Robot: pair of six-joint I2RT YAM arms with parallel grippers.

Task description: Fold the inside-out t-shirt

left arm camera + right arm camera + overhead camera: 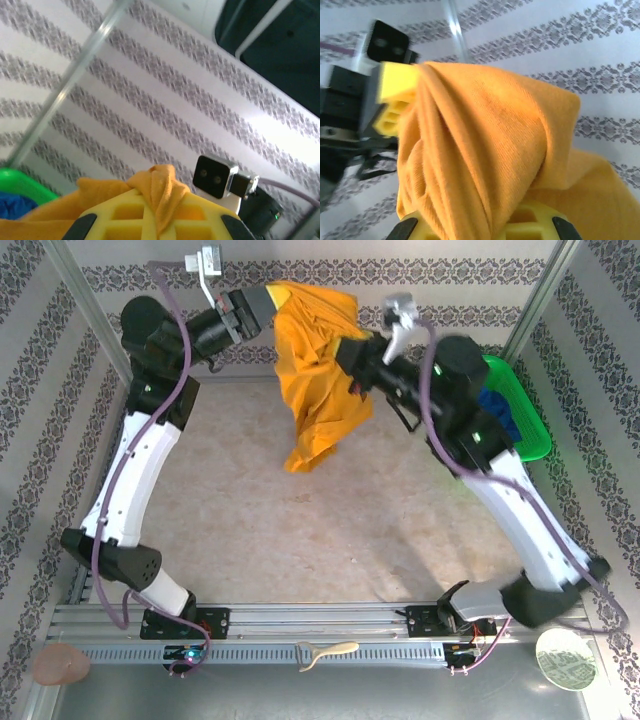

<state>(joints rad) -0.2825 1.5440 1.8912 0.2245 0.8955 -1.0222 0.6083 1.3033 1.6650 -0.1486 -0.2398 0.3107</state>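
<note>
Soft, wrinkled orange-yellow cotton t-shirt (315, 390) hangs at twelve o'clock. The left hand (268, 300) pinches its eleven o'clock corner and the right hand (352, 352) is clamped on its three o'clock edge.

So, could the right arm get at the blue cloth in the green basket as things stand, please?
Probably not: the right fingers are shut on the orange shirt, held with the left fingers. The basket with the blue cloth sits beside that arm, nothing blocking it.

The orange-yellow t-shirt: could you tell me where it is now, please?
In the top view the t-shirt hangs over the table at far centre, pinched between the left gripper and right gripper, left of the green basket.
</note>
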